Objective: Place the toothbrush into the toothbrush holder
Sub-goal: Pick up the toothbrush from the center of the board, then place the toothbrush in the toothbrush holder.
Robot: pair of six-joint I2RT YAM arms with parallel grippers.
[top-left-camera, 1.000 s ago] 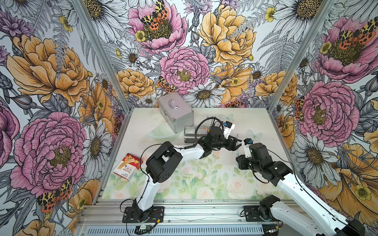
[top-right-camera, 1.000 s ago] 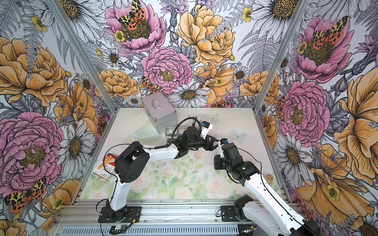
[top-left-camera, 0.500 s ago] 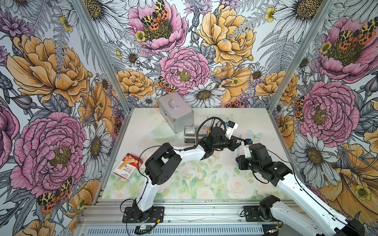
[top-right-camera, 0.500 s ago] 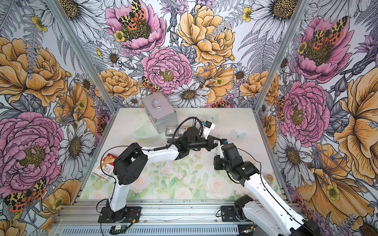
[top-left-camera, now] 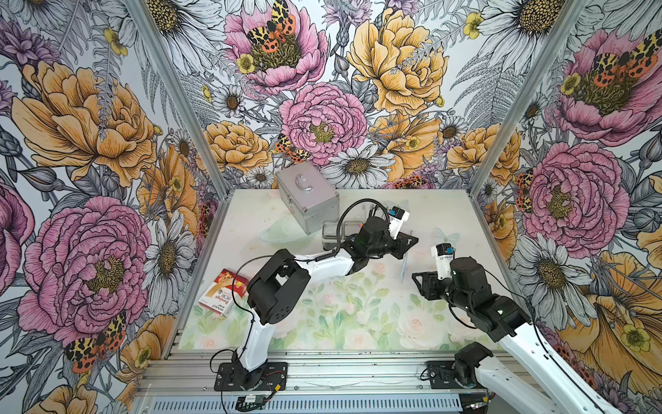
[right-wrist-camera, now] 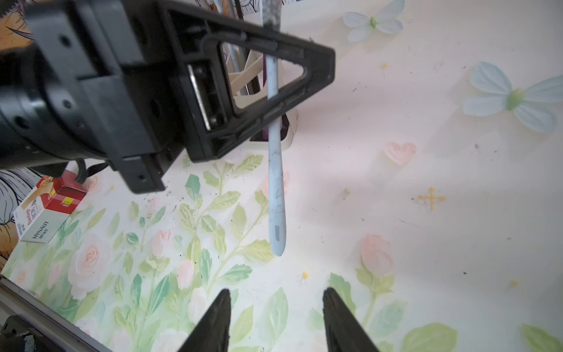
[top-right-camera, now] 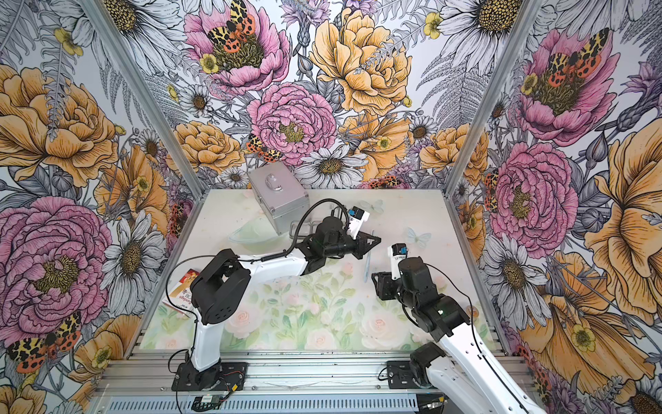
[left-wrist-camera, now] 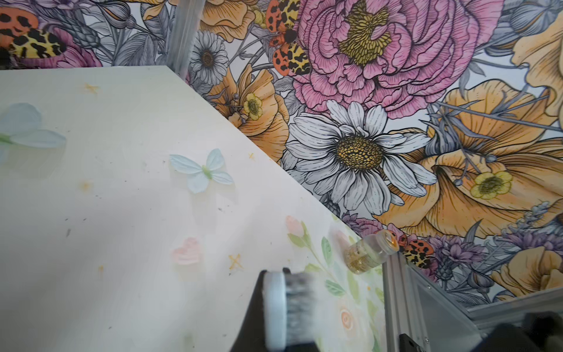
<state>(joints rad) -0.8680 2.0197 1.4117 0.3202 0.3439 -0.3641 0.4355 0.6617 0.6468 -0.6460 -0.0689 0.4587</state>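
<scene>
A: Where is the toothbrush holder point(top-left-camera: 331, 236) found?

B: It is seen left of centre in both top views, just beside the silver case point(top-left-camera: 307, 202) and partly hidden behind the left arm. The toothbrush is not yet set in it.

A: And the left gripper point(top-left-camera: 410, 243)?

B: It is closed on the toothbrush point(top-left-camera: 404, 267), which is held clear of the table, to the right of the holder. The clamp is placed near the head end. The bristles point(left-wrist-camera: 297, 307) are seen, blurred, in the left wrist view.

A: How is the long axis laid?

B: In the top views it runs from the back toward the front edge. The head is kept farthest back, and the handle tip point(right-wrist-camera: 277, 243) is pointed toward the right gripper point(right-wrist-camera: 276, 292). How steeply it is tilted cannot be told.

A: The right gripper, then?

B: Its jaws are parted, with nothing held between them. They are kept just short of the handle tip.

A: How is the handling judged?

B: Light, thin, stiff plastic is expected, probably smooth, so pivoting in the clamp may be risked. A hold near the neck is judged suitable, since the long handle is left free to be turned downward and lowered into a compartment.
</scene>
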